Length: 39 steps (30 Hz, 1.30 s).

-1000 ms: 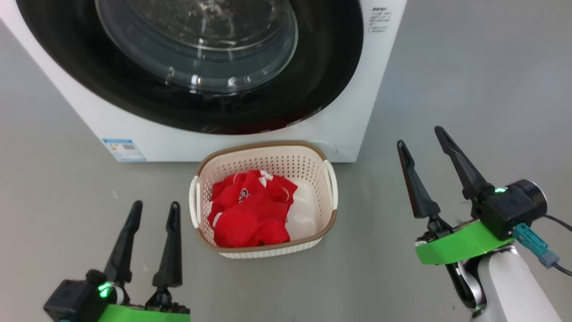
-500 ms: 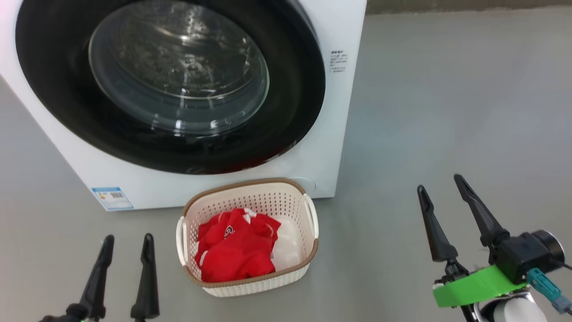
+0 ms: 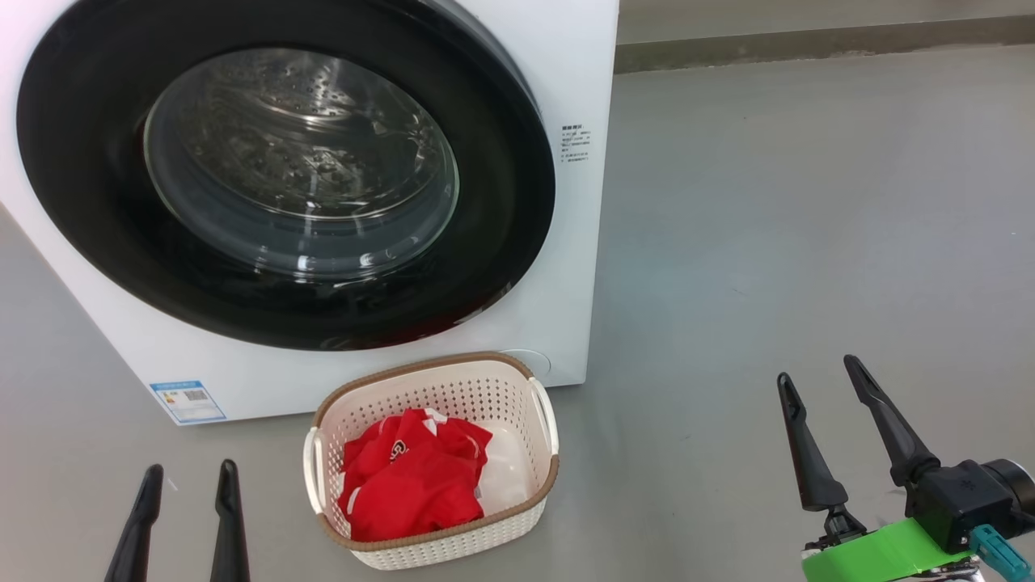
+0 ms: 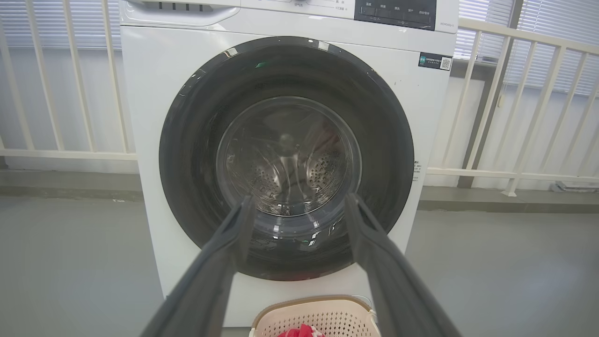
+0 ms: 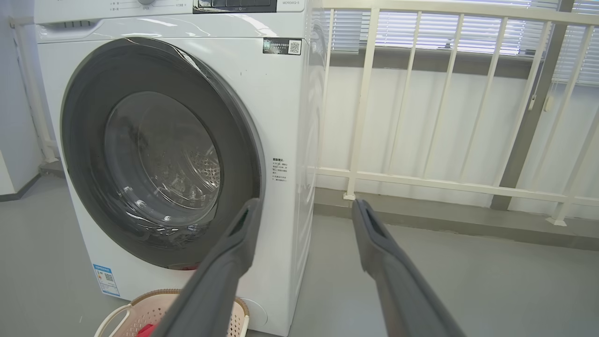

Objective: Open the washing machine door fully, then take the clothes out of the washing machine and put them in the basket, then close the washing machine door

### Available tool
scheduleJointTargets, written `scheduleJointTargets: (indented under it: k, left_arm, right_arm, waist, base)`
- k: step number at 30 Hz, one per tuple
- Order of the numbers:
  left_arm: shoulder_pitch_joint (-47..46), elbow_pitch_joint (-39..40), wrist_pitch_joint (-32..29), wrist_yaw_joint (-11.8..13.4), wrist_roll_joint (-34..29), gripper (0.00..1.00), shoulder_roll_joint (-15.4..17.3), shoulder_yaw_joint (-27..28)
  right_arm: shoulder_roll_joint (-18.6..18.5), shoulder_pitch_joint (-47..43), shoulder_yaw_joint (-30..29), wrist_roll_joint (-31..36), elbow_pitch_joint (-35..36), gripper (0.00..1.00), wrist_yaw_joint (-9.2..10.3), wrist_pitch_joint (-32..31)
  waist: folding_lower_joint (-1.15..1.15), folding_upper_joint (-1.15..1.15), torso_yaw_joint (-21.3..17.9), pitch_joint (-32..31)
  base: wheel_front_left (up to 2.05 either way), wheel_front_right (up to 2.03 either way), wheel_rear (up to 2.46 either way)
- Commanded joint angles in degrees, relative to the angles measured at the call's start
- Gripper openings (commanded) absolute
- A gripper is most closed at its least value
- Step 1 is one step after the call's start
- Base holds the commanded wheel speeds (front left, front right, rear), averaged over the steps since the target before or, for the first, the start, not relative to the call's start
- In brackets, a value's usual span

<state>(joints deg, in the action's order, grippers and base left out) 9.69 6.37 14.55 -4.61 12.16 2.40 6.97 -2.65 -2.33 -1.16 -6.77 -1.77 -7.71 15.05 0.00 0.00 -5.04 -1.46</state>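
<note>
Washing machine (image 3: pixel 576 267), basket (image 3: pixel 453 551) on perhaps concrete floor (image 3: pixel 776 242)

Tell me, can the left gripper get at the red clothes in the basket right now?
Probably yes. The left gripper is open and empty, just left of the basket, with nothing standing between them. The basket is open-topped and the clothes lie uncovered inside it.
</note>
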Motion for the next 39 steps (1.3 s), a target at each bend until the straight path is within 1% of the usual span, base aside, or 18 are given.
scheduleJointTargets:
  k: [1,9,16,17,21,23,26,30,39]
  left_arm:
    - [-0.71,1.72,0.45,-0.25,-0.11,1.00,0.49,2.02]
    - [0.69,1.54,0.45,-1.05,-0.63,1.00,0.48,2.74]
    - [0.67,2.13,0.45,-1.73,0.79,1.00,0.48,1.97]
    - [1.25,0.50,0.00,-1.53,0.54,0.00,0.01,0.30]
    - [1.14,-2.47,-0.51,-1.48,0.86,0.00,-0.70,0.09]
    - [0.85,-2.79,-0.87,-1.50,2.13,0.00,-0.68,0.14]
    - [0.35,-3.31,-1.56,-1.55,4.69,0.00,-0.64,0.10]
    - [-0.17,-3.90,-2.20,-1.59,7.24,0.00,-0.60,0.05]
    - [-1.31,-5.08,-3.49,-1.68,12.32,0.00,-0.53,0.00]
  right_arm:
    - [-0.23,0.77,1.04,-0.14,1.72,1.00,0.22,-0.05]
    - [-0.23,0.01,0.90,-0.17,1.84,1.00,0.22,-0.05]
    - [-0.23,-0.13,1.26,-0.49,1.96,1.00,0.22,-0.05]
    - [0.24,-1.08,0.01,-0.16,0.30,0.00,0.00,0.00]
    - [0.91,-1.77,0.22,-0.49,-2.48,0.00,-0.01,-0.02]
    - [0.84,-1.68,0.28,-1.93,-2.54,0.00,-0.01,-0.25]
    - [0.59,-1.40,0.27,-4.92,-2.79,0.00,0.00,-0.78]
    - [0.37,-1.05,0.31,-7.86,-3.16,0.00,0.01,-1.30]
    - [0.02,-0.31,0.35,-13.64,-3.84,0.00,0.02,-2.38]
  waist:
    - [0.00,0.00,-0.09,-0.10]
    - [0.00,0.00,-0.40,-0.22]
    - [0.00,0.00,-0.43,-0.42]
    - [0.00,0.00,-0.44,-0.42]
    - [0.00,0.00,-0.44,-0.41]
    - [0.01,0.00,-0.38,-0.39]
    - [0.13,0.00,-0.15,-0.44]
    - [0.02,0.00,0.02,-0.30]
    - [0.00,0.00,0.37,-0.12]
  base:
    - [0.00,0.00,0.00]
    - [0.00,0.00,0.00]
    - [0.00,0.00,0.00]
    - [0.00,0.00,0.00]
    - [0.00,0.00,0.00]
    - [0.00,0.00,0.00]
    - [0.00,0.00,0.00]
    - [0.00,0.00,0.00]
    - [0.00,0.00,0.00]
